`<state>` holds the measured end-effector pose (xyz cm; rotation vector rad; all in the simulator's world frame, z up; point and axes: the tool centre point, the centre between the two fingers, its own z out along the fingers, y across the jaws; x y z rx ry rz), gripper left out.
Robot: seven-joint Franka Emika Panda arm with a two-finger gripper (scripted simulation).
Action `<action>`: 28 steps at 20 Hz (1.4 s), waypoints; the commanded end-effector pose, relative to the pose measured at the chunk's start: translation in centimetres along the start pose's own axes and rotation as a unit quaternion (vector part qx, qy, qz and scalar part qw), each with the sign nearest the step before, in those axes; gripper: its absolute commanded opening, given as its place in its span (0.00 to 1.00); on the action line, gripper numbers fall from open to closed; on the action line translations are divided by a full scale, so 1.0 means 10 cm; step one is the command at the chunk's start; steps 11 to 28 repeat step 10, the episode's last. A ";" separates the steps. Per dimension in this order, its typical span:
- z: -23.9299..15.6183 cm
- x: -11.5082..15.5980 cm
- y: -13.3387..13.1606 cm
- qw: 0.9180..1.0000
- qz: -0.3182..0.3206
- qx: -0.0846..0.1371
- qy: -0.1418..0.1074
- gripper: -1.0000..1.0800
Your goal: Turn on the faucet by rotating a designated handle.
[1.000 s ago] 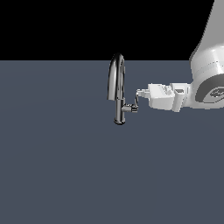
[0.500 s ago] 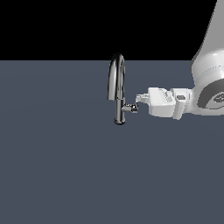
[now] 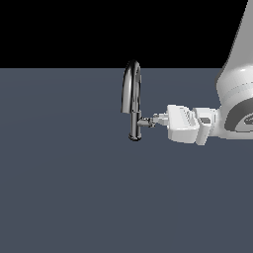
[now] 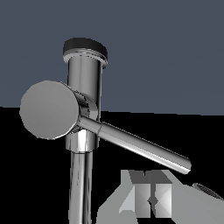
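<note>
Chrome faucet (image 3: 132,101) upright on the grey floor (image 3: 64,188). Its handle (image 3: 147,121) projects from the stem straight ahead of the gripper (image 3: 157,118), whose tips reach the lever end; jaw opening cannot be told. Nothing intervenes.

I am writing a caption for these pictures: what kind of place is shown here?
Most likely a bare simulated test scene, not a real kitchen or bathroom. A lone chrome faucet stands on a flat, featureless grey surface with no sink, under a plain black background. The only other thing is the robot's gripper at the handle.
</note>
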<state>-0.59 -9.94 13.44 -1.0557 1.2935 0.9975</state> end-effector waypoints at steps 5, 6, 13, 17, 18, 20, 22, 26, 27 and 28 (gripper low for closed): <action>0.05 0.43 0.13 1.000 0.011 -0.004 -0.002 0.00; 0.06 0.49 0.15 1.000 0.012 -0.005 -0.002 0.00; 0.07 0.66 0.20 1.000 0.014 -0.007 -0.003 0.00; 0.07 0.66 0.20 1.000 0.014 -0.007 -0.003 0.00; 0.07 0.66 0.20 1.000 0.014 -0.007 -0.003 0.00; 0.07 0.66 0.20 1.000 0.014 -0.007 -0.003 0.00; 0.07 0.66 0.20 1.000 0.014 -0.007 -0.003 0.00; 0.07 0.66 0.20 1.000 0.014 -0.007 -0.003 0.00; 0.07 0.66 0.20 1.000 0.014 -0.007 -0.003 0.00; 0.07 0.66 0.20 1.000 0.014 -0.007 -0.003 0.00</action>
